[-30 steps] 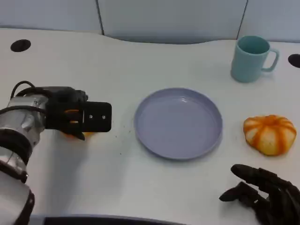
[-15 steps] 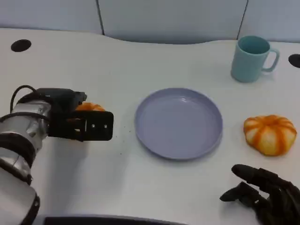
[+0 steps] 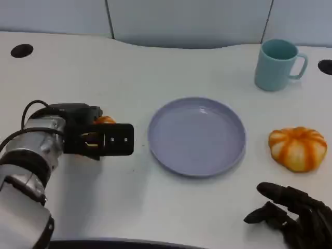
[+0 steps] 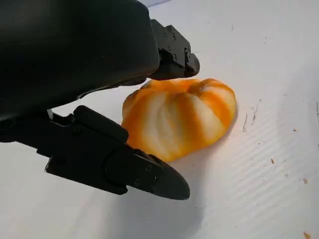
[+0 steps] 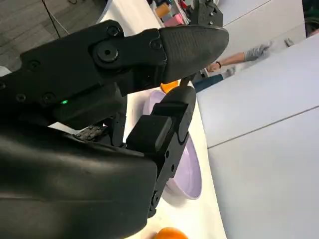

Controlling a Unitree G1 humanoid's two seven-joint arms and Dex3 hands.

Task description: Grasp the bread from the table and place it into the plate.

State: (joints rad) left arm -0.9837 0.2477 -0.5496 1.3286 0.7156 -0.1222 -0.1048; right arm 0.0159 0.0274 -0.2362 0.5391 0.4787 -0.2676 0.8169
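A small orange-and-white striped bread [image 3: 105, 120] sits between the fingers of my left hand [image 3: 98, 139], left of the lavender plate [image 3: 155, 150]. In the left wrist view the bread [image 4: 179, 117] lies ungripped between open black fingers [image 4: 134, 172], on the white table. The plate holds nothing. A second, larger striped bread [image 3: 298, 149] lies on the table right of the plate. My right hand [image 3: 295, 218] rests at the lower right, below that bread, with its fingers apart and nothing in them. In the right wrist view my right hand [image 5: 124, 114] is seen with the plate [image 5: 187, 172] beyond it.
A teal mug [image 3: 277, 65] stands at the back right, handle to the right. Two dark round holes [image 3: 22, 50] mark the table's far corners. A grey partition wall runs along the back edge.
My left hand has moved down a little, its fingers still wide open. The right hand, plate, mug and larger bread have stayed put.
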